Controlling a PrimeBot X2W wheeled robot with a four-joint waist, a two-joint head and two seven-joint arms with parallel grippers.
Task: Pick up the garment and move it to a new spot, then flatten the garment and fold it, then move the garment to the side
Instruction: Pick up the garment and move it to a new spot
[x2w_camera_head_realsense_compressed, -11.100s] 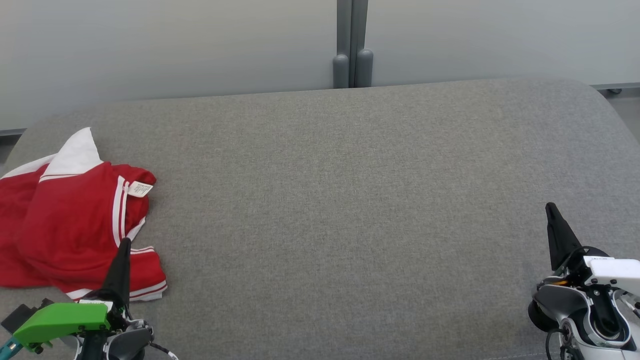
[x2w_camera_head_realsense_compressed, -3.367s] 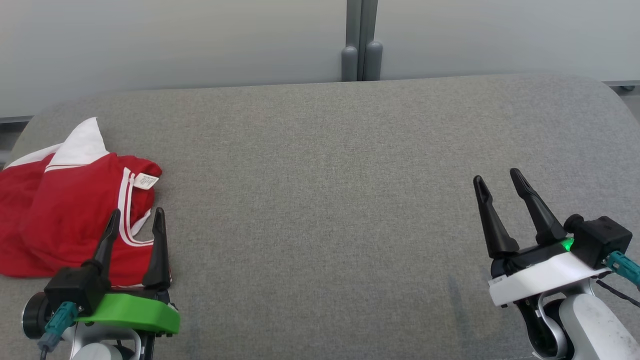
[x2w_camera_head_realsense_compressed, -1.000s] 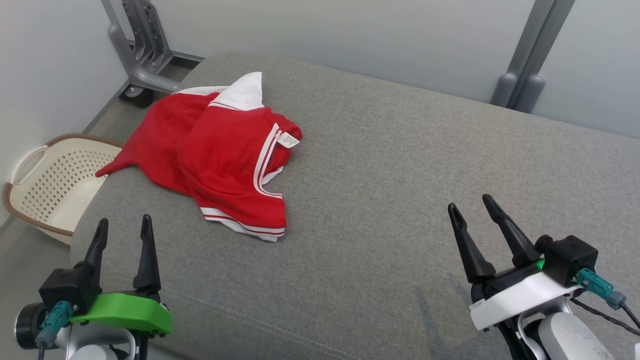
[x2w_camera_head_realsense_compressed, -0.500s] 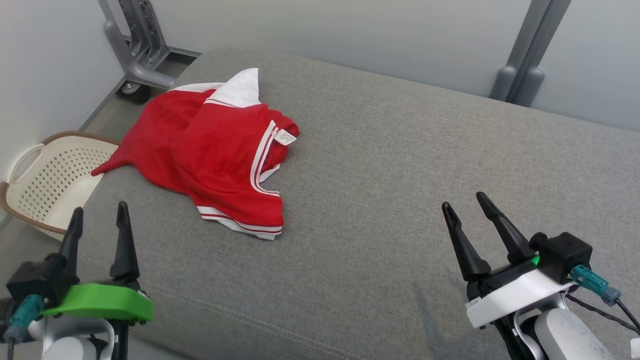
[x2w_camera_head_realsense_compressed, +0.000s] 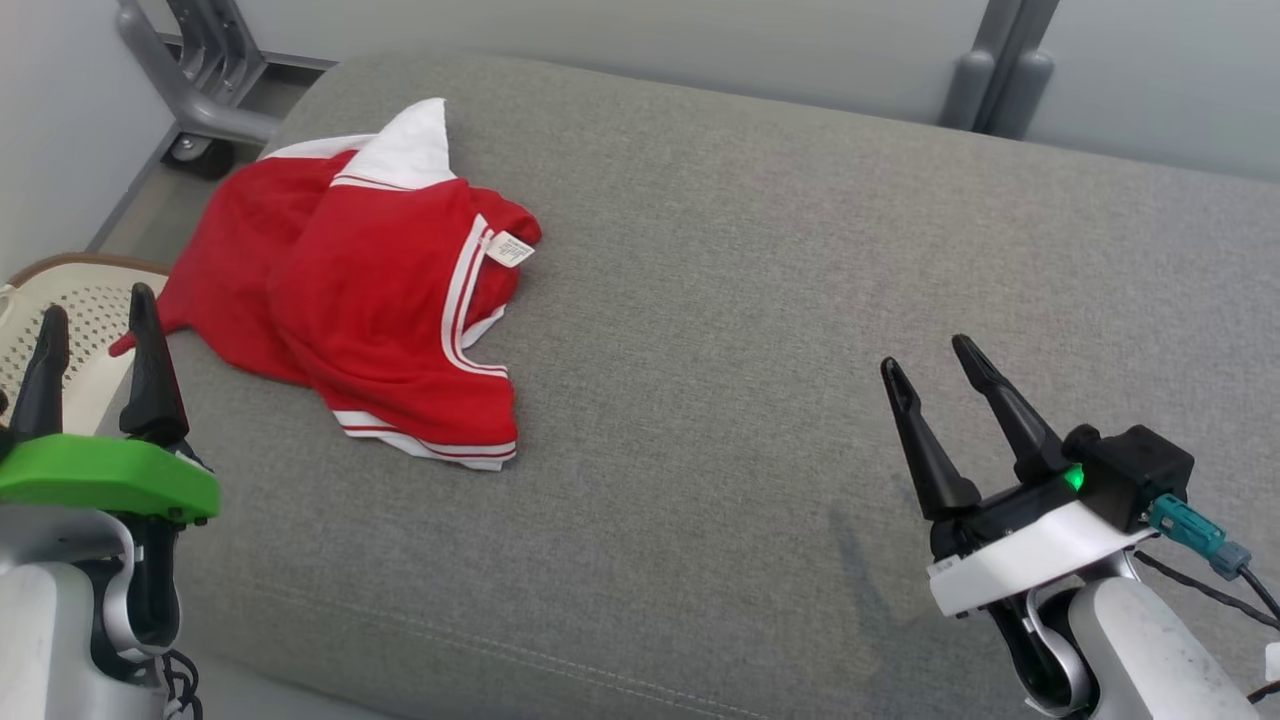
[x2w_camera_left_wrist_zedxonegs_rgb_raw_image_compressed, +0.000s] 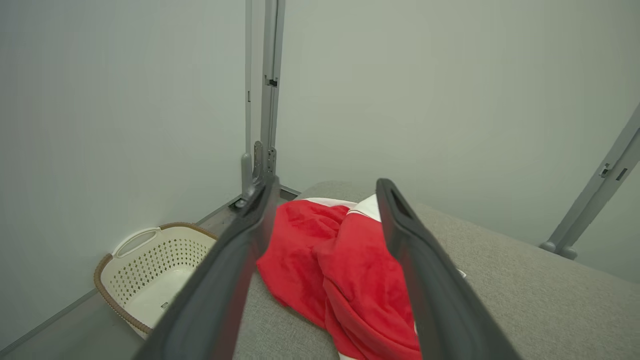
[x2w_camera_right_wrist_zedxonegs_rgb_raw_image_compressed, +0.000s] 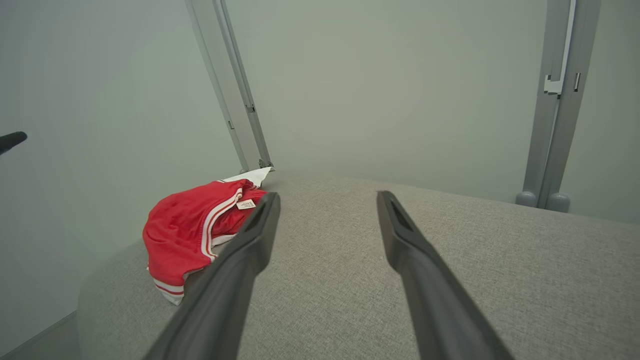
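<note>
Red jersey lies crumpled at the far-left end of the grey bench. Left claw and right claw are both open, empty and clear of it. Advised: pinch a raised fold near the striped hem.

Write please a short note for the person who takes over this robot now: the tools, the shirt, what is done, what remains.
Left tool: open, empty, near the left end of the couch, apart from the shirt.
Right tool: open, empty, above bare couch, far right of the shirt.
Red shirt: crumpled at the couch's left end, touched by neither tool. A basket stands on the floor beside that end.
Done: nothing yet.
Left: pick up, move, flatten, fold, set aside.
</note>
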